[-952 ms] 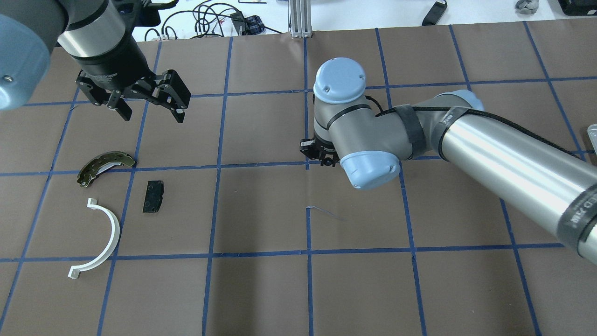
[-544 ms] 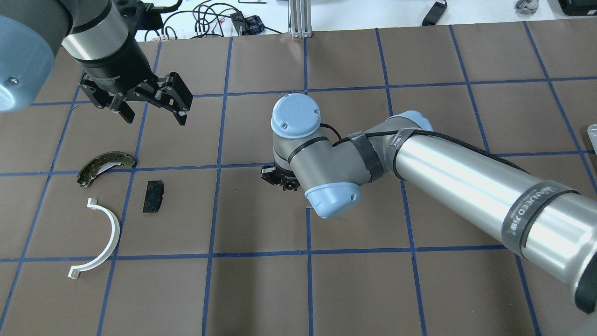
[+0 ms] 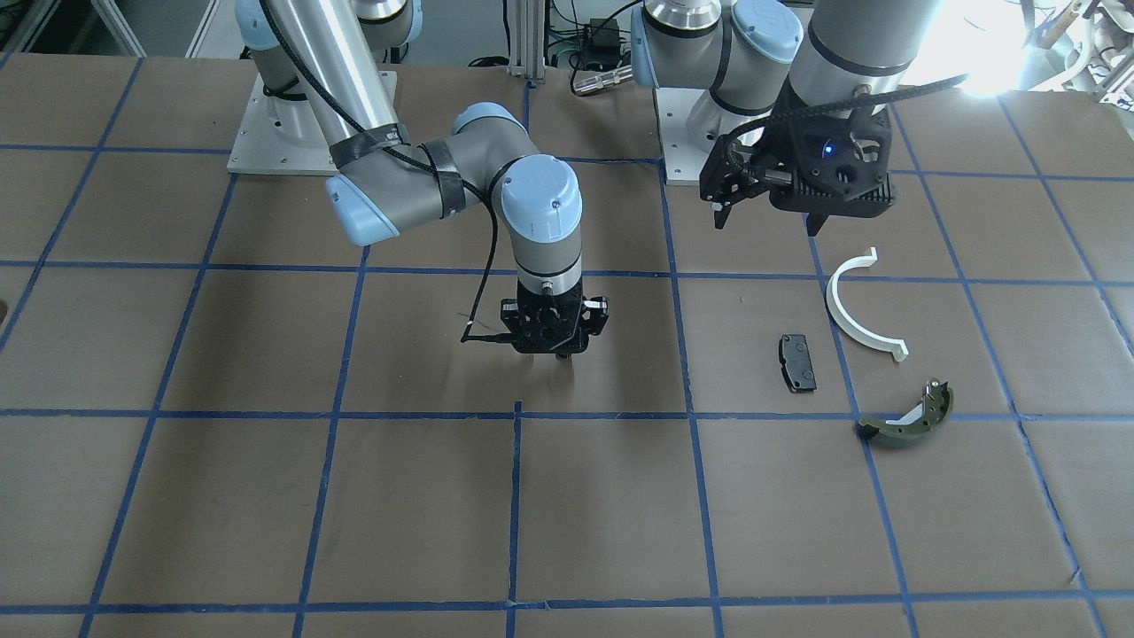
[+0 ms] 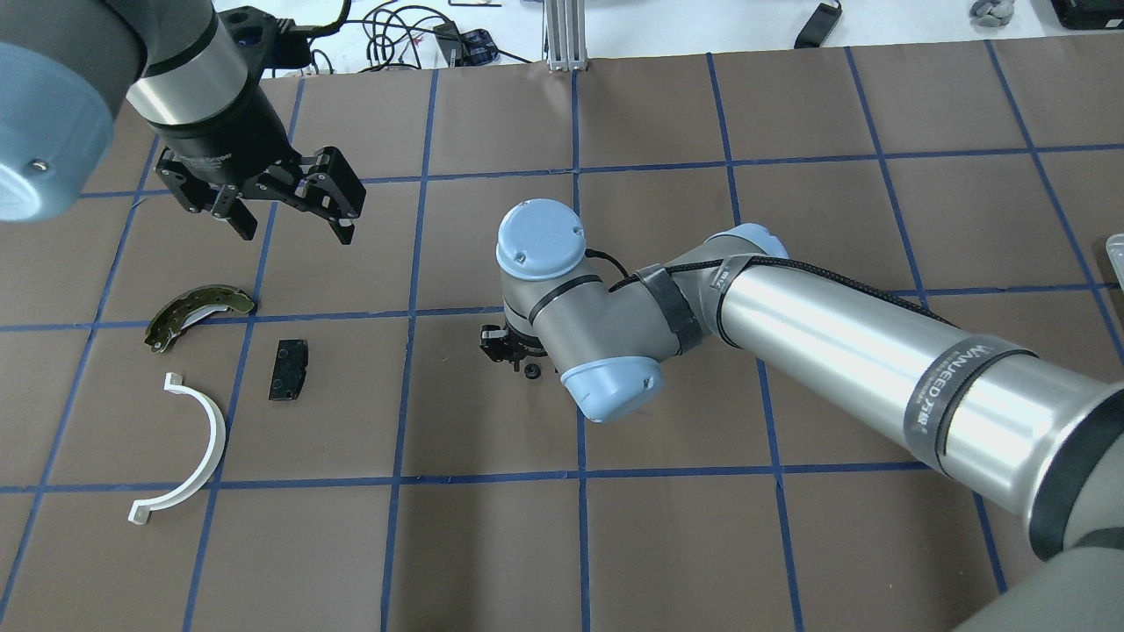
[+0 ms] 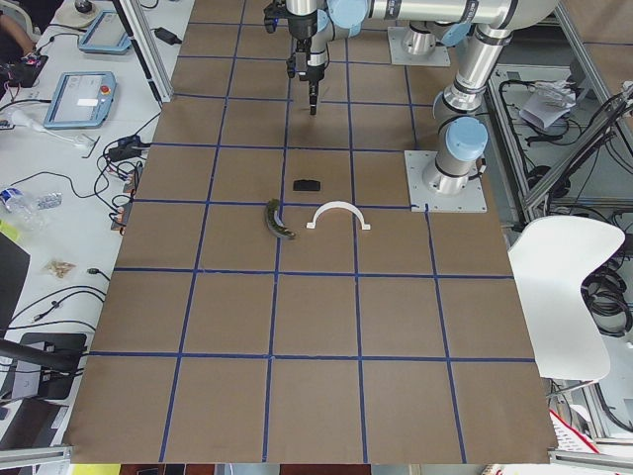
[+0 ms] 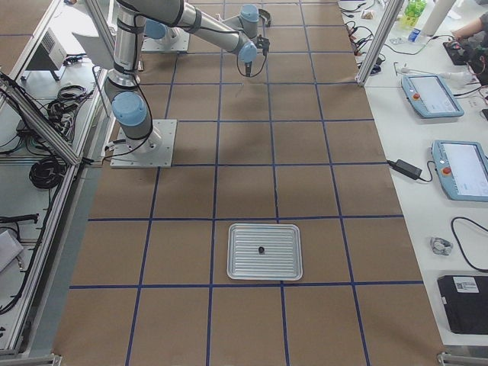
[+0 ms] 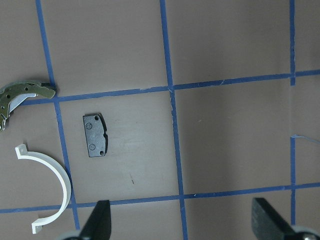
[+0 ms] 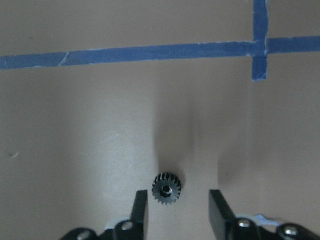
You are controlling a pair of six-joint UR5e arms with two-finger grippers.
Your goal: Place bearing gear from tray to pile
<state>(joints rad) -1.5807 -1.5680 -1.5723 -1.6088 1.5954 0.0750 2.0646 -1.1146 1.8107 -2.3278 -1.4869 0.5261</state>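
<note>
A small gear (image 8: 166, 189) is sitting loose between the right gripper's (image 8: 178, 200) parted jaws. The pile (image 4: 288, 369) is lying well apart, nearer the left gripper's (image 4: 296, 233) wide jaws.

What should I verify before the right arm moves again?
1. Right gripper open, jaws either side of the gear: ok.
2. Gear clear of both fingers: cannot tell; it sits close against one.
3. Gear beside the black pad, white half-ring and olive shoe: not ok; it is well apart from them.
4. Left gripper open and empty: ok.
5. Tray emptied: not ok; one small dark part lies in it.
</note>
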